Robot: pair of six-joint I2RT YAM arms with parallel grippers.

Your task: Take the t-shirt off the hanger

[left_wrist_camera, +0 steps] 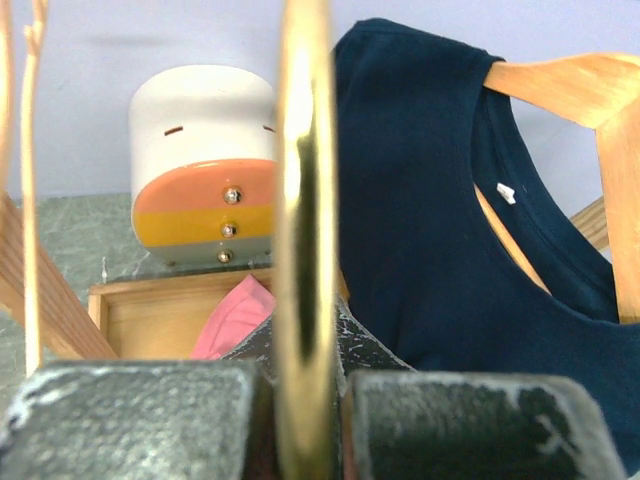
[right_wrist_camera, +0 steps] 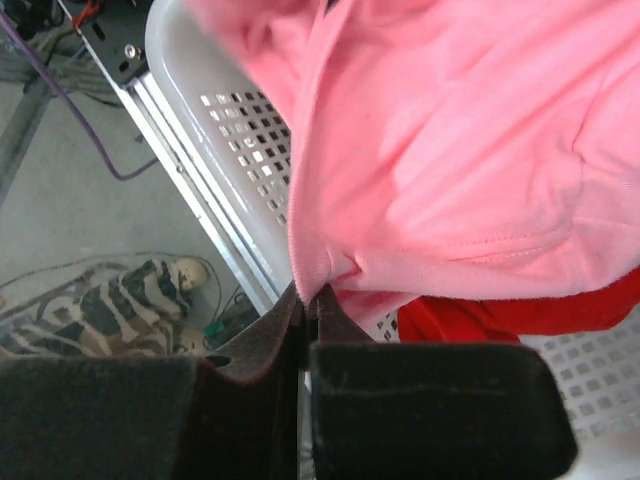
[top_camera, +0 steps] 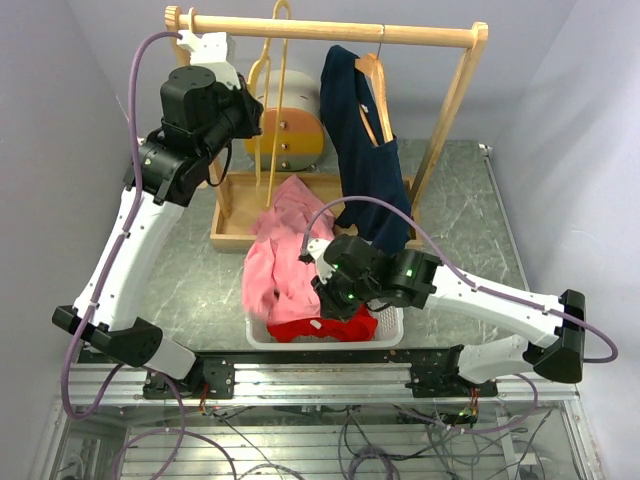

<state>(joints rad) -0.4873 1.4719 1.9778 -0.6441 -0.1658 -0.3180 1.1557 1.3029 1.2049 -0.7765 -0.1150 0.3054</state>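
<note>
1. Grey marbled worktop [top_camera: 470, 220], overhead view: a wooden rack [top_camera: 330, 30] stands at the rear on a wooden tray [top_camera: 235, 215].
2. The left hand [top_camera: 258, 112] is raised at the yellow hanger [top_camera: 286, 90], which hangs from the rack.
3. The pink t-shirt [top_camera: 280, 250] trails from the tray down into the white basket [top_camera: 258, 338]. Whether it touches the yellow hanger cannot be told.
4. The right hand [top_camera: 318, 272] sits at the pink t-shirt, above a red garment [top_camera: 325, 325].
5. A navy t-shirt [top_camera: 360, 150] hangs on a wooden hanger [top_camera: 372, 80].
6. Left wrist view: the left hand is clamped on the yellow hanger [left_wrist_camera: 305, 200], whose bar is bare here. Pink fabric [left_wrist_camera: 235, 320] lies low in the tray.
7. Right wrist view: the right hand [right_wrist_camera: 305, 340] is pinched tight on a fold of the pink t-shirt [right_wrist_camera: 460, 150], over the basket wall [right_wrist_camera: 220, 150].
</note>
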